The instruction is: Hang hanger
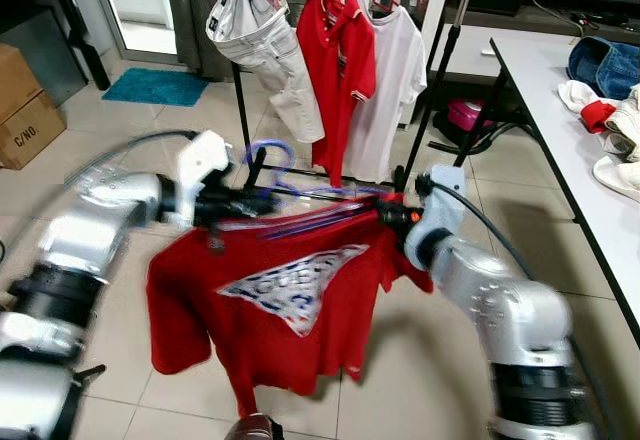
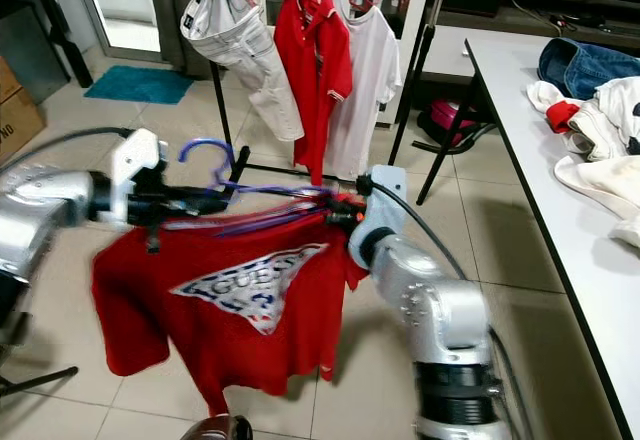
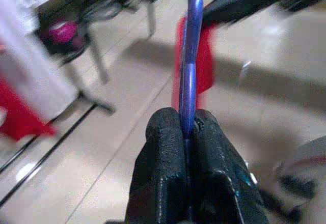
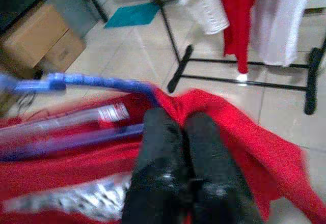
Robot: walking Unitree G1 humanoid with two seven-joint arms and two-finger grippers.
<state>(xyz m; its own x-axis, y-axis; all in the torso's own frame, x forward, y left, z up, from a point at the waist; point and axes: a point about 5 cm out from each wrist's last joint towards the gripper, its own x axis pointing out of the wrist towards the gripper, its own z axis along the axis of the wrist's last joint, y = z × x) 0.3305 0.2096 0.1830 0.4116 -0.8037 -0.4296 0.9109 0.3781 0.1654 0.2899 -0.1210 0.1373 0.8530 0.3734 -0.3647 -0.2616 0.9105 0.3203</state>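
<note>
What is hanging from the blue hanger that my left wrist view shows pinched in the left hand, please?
Observer: A red T-shirt with a triangular logo hangs on the hanger, spread between both arms.
Operator: Is the right hand helping?
Observer: Yes. The right hand is shut on the shirt's shoulder at the far end from the left hand.
Operator: Where is the rack?
Observer: The clothes rack stands straight ahead beyond the shirt, carrying pale shorts, a red polo and a white T-shirt.
</note>
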